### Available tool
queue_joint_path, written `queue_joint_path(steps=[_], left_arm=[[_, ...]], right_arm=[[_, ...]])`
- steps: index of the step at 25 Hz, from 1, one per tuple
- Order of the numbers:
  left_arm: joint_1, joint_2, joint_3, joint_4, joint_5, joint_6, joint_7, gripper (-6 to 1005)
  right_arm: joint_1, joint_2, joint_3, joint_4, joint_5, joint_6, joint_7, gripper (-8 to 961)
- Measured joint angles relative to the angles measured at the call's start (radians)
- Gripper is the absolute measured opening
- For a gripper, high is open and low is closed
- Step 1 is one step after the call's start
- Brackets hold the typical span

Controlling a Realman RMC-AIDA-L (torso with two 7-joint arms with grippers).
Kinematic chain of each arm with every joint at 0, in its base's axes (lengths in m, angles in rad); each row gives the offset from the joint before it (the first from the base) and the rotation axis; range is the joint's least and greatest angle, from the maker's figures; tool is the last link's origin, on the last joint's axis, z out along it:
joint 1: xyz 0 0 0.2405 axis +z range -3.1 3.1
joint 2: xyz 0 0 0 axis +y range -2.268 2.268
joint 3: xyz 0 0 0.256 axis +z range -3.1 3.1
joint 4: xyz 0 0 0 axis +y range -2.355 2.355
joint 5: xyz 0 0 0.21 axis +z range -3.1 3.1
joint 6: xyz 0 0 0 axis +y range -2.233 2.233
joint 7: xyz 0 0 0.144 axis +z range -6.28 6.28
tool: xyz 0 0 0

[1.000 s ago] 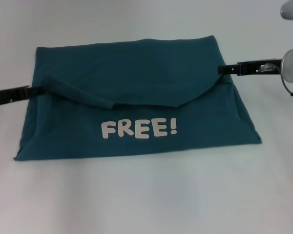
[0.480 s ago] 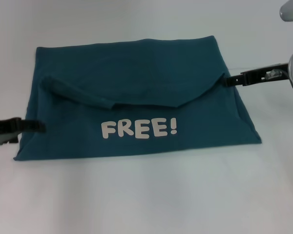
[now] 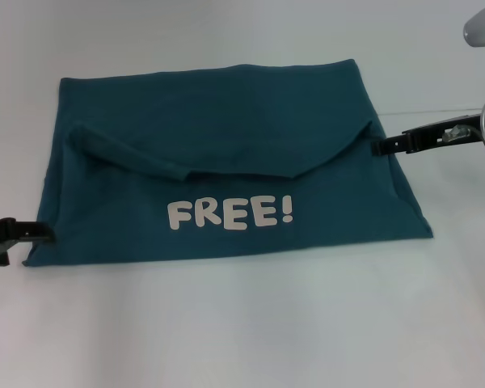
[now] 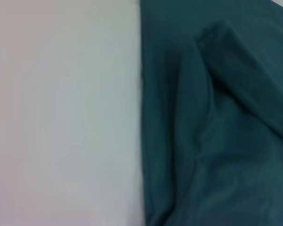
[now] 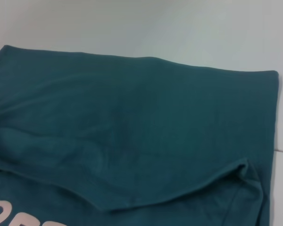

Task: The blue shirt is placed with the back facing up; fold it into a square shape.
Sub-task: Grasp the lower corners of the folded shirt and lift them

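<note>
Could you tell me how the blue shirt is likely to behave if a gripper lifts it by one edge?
The blue shirt would probably sag and drape, since its folded flap already lies in soft curves and wrinkles. A single pinch might lift only the top layer, as several layers are stacked. It looks light and unlikely to slide far on the table.

Left gripper (image 3: 32,233) cut off by head view's left edge, only dark tip showing, finger gap unreadable; right gripper (image 3: 384,146) thin and dark at blue shirt (image 3: 226,162) right edge, fingers too small to read; right wrist view clips white lettering (image 5: 19,220) at frame edge
</note>
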Motion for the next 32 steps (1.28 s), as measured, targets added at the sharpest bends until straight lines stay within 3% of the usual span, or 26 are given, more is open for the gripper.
queue_joint_path(steps=[32], left_arm=[[-0.062, -0.002, -0.001, -0.17, 0.029, -0.14, -0.003, 874]], right_arm=[[0.004, 0.005, -0.023, 0.005, 0.007, 0.012, 0.0, 916]])
